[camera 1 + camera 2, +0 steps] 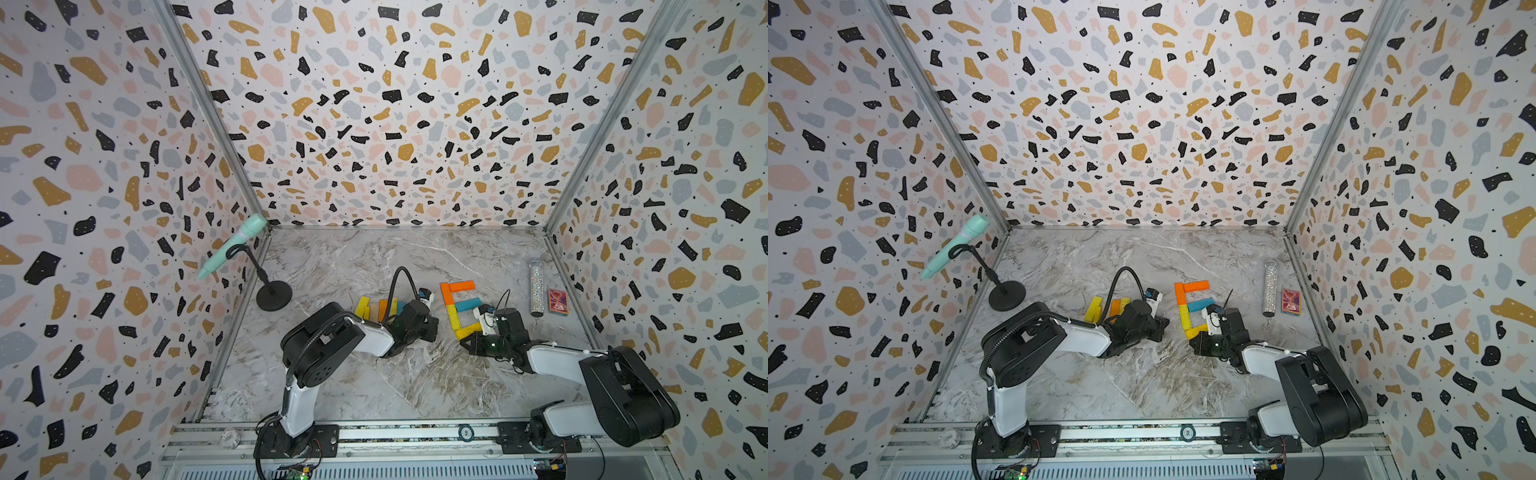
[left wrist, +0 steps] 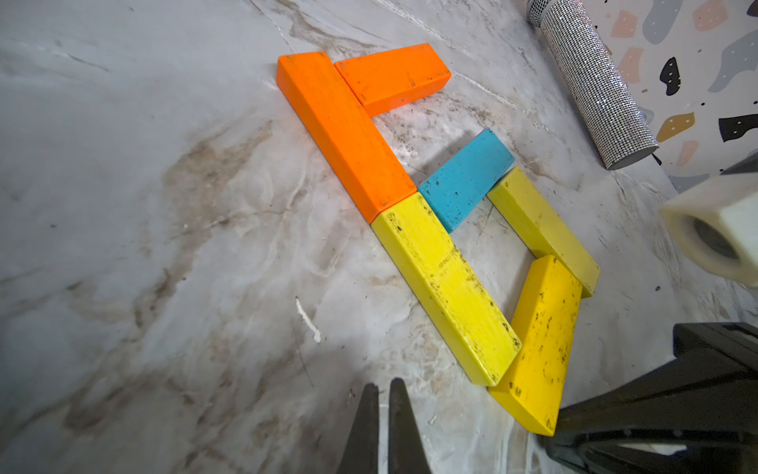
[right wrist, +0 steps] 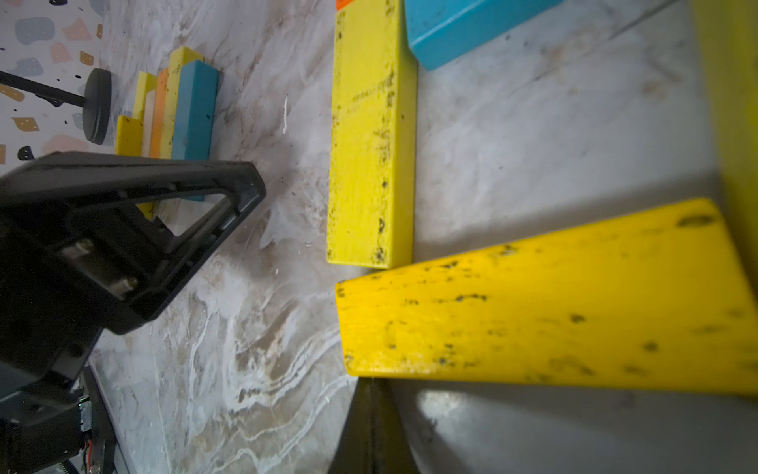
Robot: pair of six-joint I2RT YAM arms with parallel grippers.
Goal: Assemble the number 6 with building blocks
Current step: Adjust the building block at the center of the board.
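While I look down both wrist cameras, I see the left jaws pressed together with nothing in them. Their tips point down at the marble surface (image 2: 164, 246), a little short of the bright yellow block (image 2: 447, 287). The right jaws are pressed together too and hold nothing. Their tips sit right by one end of the deep yellow block (image 3: 533, 312); I cannot tell if they touch it.

That deep yellow block lies flat and a bit tilted, making the bottom of the shape. The bright yellow block meets the long orange block (image 2: 344, 131) end to end, and together they make one long side. A short orange block (image 2: 393, 78) sticks out at the top. A blue block (image 2: 463, 180) sticks out from the middle. A pale yellow block (image 2: 541, 230) runs from the blue one to the deep yellow one and closes the loop.

The spare blocks (image 1: 376, 307) lie in a bunch well apart, partly hidden by the left arm. On the other side of the shape lie a glittery tube (image 1: 537, 286) and, just beside it, a small red box (image 1: 557, 302).
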